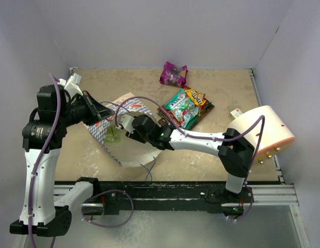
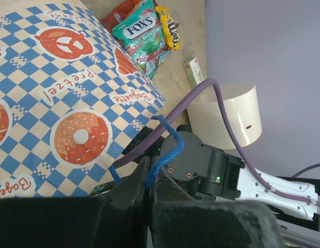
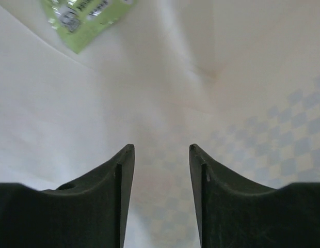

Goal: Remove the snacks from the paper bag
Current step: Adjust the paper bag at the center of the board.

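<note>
Top external view: the paper bag (image 1: 130, 154) lies on its side on the tan bench (image 1: 201, 163), mouth toward the arms. The left pincer (image 1: 96, 110) holds up one edge, and the right pincer (image 1: 125, 125) sits inside the mouth, just beside a lime-green packet (image 1: 112, 135). A Fox's packet (image 1: 180, 109) in a small pile and a magenta packet (image 1: 174, 73) lie out on the bench, the pile right beside the bag. A cream cylinder (image 1: 263, 129) stands at the right, and pale walls (image 1: 149, 31) close in three sides.

Left wrist view: the left pincer (image 2: 148, 181) is clamped together on the bag's blue string handle (image 2: 162, 150), beside the checkered paper.

Right wrist view: the right pincer (image 3: 161, 147) stands apart, nothing between its fingers (image 3: 121, 170), over the bag's white inner wall. The lime-green packet (image 3: 80, 13) lies ahead. It looks light, limp and slick, so it is probably best pinched at a crimped edge. The thin paper beneath could get caught too.
</note>
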Controlling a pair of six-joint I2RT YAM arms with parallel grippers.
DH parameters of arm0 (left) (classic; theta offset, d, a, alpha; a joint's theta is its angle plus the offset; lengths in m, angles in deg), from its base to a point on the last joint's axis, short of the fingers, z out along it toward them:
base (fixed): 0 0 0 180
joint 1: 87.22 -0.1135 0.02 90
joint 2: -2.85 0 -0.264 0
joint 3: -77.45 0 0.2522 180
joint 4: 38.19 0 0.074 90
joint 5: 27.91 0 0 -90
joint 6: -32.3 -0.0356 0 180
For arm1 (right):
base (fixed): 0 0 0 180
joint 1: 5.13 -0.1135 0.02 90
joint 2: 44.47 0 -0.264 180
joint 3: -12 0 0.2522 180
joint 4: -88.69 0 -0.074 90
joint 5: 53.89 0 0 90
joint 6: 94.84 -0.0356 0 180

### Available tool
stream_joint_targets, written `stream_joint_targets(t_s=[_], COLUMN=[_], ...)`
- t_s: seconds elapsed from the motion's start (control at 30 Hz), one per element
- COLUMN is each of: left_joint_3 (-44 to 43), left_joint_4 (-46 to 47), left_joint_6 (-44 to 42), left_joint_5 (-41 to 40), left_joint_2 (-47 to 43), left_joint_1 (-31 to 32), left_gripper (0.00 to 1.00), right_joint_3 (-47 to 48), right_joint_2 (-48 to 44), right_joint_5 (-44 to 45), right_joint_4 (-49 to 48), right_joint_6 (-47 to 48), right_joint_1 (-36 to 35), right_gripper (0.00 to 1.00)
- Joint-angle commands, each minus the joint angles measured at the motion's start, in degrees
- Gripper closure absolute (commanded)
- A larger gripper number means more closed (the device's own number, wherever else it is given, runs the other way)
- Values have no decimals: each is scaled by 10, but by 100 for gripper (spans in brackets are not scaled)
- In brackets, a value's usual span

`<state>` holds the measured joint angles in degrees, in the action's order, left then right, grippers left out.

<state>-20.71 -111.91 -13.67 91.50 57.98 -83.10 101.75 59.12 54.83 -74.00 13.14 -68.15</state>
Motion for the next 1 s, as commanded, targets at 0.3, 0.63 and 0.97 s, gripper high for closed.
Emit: stream_joint_targets(t_s=[0.3,0.63,0.97], left_joint_3=[15,-6,-15], left_joint_4=[76,87,94], left_joint_6=[7,3,3], left_joint_5=[94,130,181], left_joint_2=[7,14,22], left_joint_1=[-3,-3,-3], left_gripper=[100,100,100], right_joint_3=[-101,-62,1], right_joint_2=[-6,116,221], right_joint_5=[-109,-113,-110], right_joint_4=[-297,-444,-519], right_joint_6=[-167,-196,-184], right_joint_1=[-53,-56,-51], right_gripper=[36,18,0])
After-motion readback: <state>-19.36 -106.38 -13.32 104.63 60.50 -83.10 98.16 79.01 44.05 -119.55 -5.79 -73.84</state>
